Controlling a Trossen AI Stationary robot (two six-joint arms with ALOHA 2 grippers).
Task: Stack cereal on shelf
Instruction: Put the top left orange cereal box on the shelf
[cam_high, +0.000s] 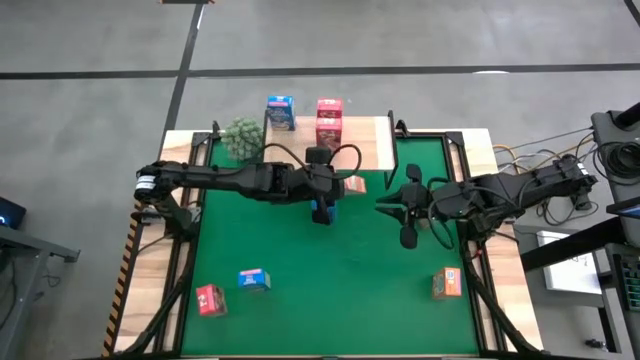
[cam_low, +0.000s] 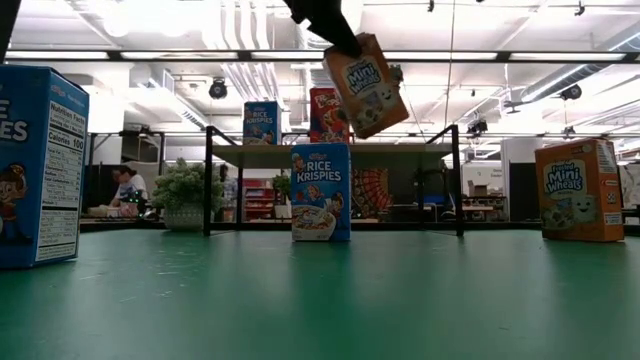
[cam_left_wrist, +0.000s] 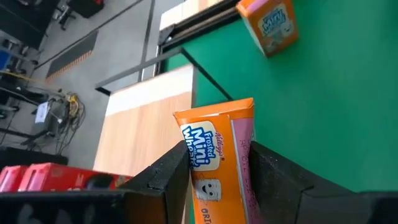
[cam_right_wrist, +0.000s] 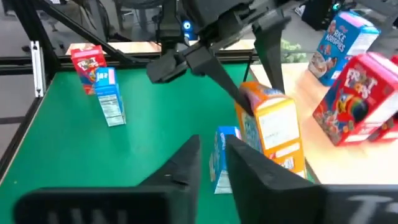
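On the smooth green mat (cam_high: 330, 270), a blue Rice Krispies cardboard box (cam_low: 321, 191) stands upright. Above it the left gripper (cam_left_wrist: 217, 165) pinches an orange Mini-Wheats cardboard box (cam_low: 366, 84), tilted in the air in front of the light wooden shelf on thin black legs (cam_low: 420, 152). The right gripper (cam_right_wrist: 212, 152) hovers beside it, its fingers slightly apart. On the plank stand a blue box (cam_high: 280, 112) and a pink-red box (cam_high: 329, 118).

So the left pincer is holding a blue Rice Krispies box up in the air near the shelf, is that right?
Not quite. The left pincer is holding an orange Frosted Mini Wheats box, not a blue Rice Krispies one. The left wrist view shows it clamped between the fingers, and the low view shows it lifted, tilted, near the shelf. A blue Rice Krispies box stands on the table below.
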